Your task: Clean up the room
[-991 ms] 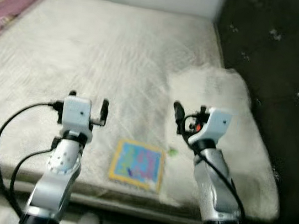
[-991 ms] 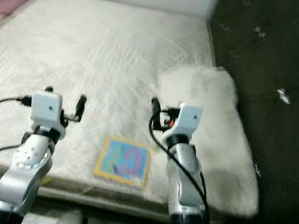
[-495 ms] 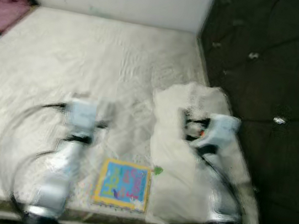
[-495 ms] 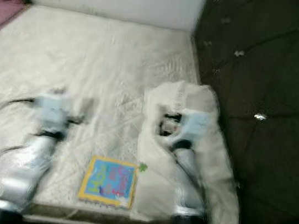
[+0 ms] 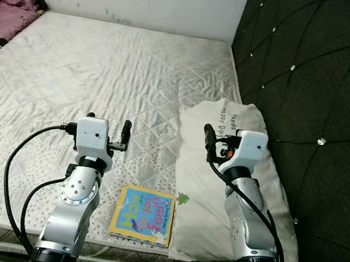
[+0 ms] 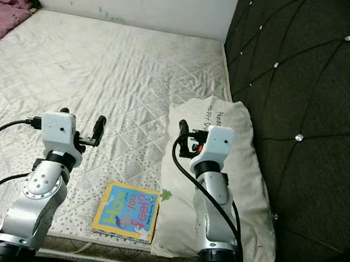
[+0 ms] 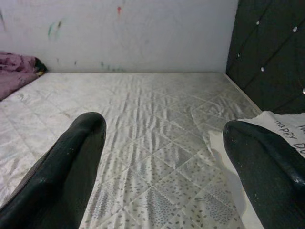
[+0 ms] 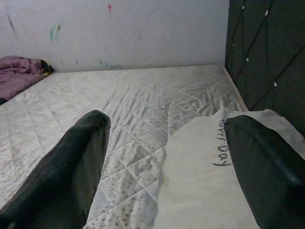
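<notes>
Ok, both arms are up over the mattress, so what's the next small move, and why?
Probably lower the left gripper toward the picture book. The book lies flat near the mattress edge, between the two arms and just beside the white pillow. Both the left gripper and the right gripper are open and empty above the bed, and the left one looks nearer.

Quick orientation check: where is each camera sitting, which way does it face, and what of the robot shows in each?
Head stereo pair: looks forward and down at the mattress, children's book, pillow; both silver arms show.
Left wrist view: looks along the left gripper fingers across the mattress to the wall.
Right wrist view: looks along the right gripper fingers, over the pillow.
Shared: both wrist views catch the pillow, headboard, pink blanket.
</notes>
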Robot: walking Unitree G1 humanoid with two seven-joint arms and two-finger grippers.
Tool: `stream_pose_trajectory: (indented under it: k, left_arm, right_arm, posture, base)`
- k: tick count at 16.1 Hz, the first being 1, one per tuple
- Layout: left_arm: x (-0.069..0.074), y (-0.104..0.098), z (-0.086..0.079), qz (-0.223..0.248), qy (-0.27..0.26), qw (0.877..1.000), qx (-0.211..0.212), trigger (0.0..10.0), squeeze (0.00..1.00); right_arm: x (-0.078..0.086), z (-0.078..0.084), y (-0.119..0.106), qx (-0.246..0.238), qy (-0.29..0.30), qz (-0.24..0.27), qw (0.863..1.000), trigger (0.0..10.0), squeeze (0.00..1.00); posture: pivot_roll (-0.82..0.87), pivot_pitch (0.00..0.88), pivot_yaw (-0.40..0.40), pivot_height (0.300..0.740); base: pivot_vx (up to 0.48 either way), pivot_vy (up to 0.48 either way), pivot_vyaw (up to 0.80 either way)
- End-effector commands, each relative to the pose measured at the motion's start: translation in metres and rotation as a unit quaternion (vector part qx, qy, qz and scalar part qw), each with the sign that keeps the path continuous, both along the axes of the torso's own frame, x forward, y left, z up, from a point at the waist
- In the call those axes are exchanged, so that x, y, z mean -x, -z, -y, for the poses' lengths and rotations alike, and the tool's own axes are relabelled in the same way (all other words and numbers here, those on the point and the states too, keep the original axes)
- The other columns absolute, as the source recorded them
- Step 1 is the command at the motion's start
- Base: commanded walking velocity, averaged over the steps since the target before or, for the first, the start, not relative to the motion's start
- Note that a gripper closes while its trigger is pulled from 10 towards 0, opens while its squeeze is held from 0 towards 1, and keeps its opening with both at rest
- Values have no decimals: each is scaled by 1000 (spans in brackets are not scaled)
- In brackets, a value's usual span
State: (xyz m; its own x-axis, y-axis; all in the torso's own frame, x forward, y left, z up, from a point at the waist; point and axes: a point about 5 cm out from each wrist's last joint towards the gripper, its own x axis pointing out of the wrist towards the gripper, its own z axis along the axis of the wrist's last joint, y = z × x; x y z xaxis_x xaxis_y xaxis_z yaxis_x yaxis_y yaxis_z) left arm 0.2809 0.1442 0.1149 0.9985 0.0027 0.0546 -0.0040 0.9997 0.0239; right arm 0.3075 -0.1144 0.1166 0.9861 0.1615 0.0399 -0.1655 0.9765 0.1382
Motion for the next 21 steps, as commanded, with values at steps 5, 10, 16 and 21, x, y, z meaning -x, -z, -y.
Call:
stream_pose_trajectory:
  k: [5,10,16,21]
  left_arm:
    - [-5,-2,-1,-4,-1,1000,14,10000,0]
    - [-3,-1,1,-9,-3,1000,26,10000,0]
    - [-7,-2,-2,-9,-10,999,31,10000,0]
    - [-8,-3,0,-9,-16,999,36,10000,0]
  right_arm:
    - [1,-3,0,6,-7,-1,1000,10000,0]
    - [2,-2,-1,7,-5,-2,1000,10000,0]
    - [0,-2,0,8,-2,-7,1000,10000,0]
    - [-1,-2,0,12,-5,-6,1000,10000,0]
  posture:
    - [97,0,-28,740]
    - [88,0,-28,740]
    - [92,0,-31,740]
    - [93,0,-38,740]
  base:
    - [0,384,0]
    - [0,480,0]
    - [0,480,-450]
    - [0,480,-90]
